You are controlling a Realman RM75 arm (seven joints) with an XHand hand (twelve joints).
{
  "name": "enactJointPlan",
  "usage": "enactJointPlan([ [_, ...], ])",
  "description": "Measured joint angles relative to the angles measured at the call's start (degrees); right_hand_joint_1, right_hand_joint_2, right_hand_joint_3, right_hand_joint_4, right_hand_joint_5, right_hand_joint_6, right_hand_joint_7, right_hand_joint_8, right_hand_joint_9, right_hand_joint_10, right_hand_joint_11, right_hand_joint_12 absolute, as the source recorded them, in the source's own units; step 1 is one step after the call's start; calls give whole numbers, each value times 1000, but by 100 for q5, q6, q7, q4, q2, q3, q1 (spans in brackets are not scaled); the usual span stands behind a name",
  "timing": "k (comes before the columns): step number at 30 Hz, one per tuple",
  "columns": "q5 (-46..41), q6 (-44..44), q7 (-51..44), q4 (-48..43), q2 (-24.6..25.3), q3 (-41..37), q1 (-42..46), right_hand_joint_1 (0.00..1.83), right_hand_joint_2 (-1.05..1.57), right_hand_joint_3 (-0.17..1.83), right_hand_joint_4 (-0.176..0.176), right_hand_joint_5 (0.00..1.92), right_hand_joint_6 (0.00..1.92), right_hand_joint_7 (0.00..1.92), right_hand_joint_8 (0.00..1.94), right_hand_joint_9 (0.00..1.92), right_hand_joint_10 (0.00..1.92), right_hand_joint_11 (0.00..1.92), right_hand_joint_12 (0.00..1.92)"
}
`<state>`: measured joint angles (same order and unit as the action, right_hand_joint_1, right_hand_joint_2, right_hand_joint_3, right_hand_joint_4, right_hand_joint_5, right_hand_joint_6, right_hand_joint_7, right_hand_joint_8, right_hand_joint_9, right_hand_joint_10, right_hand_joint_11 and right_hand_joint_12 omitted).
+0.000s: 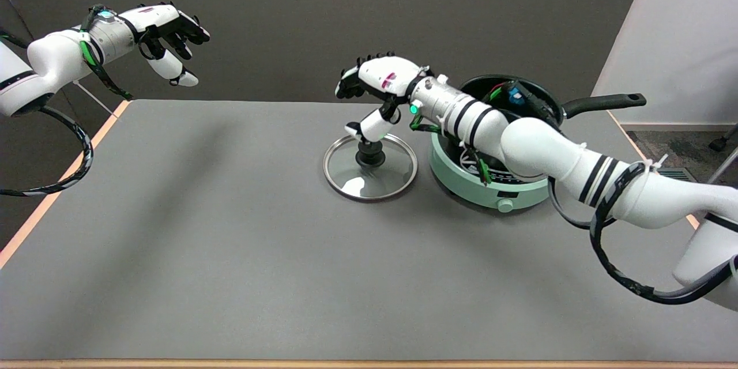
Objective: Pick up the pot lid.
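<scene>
A glass pot lid [369,168] with a metal rim lies flat on a grey worktop [202,242], a little right of centre and towards the far side, its black knob [370,154] pointing up. Just to its right stands a pale green cooker base [490,184] carrying a dark pan [513,92] with a long black handle [602,103] pointing right. The robot's right hand [377,89] reaches in from the lower right and hangs over the lid, holding nothing: its thumb [369,125] points down to just above the knob, perhaps touching it, while the other fingers curl forward above, apart from the thumb. The lid is not yet lifted. To do this step well, the hand probably needs to come lower so the fingers drop behind the knob, opposite the thumb, then pinch it squarely before rising straight up. An off-centre pinch could tip the lid or slide it against the cooker base.
</scene>
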<state>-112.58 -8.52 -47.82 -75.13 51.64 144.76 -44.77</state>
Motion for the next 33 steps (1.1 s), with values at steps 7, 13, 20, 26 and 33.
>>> enactJointPlan([
  [7,10,0,-49,115,162,43,98,894,563,916,-109,620,357,694,306,606,603,463,1307],
  [13,18,0,-74,239,306,68,151,910,566,915,-108,626,368,694,306,606,603,464,1309],
  [20,30,0,-95,431,428,82,188,927,567,919,-102,630,372,693,303,607,600,456,1283],
  [26,43,0,-103,651,511,93,179,926,567,926,-96,630,368,678,295,599,580,449,1262],
  [33,40,15,-109,931,575,96,138,930,566,929,-87,631,364,671,290,597,574,444,1244],
])
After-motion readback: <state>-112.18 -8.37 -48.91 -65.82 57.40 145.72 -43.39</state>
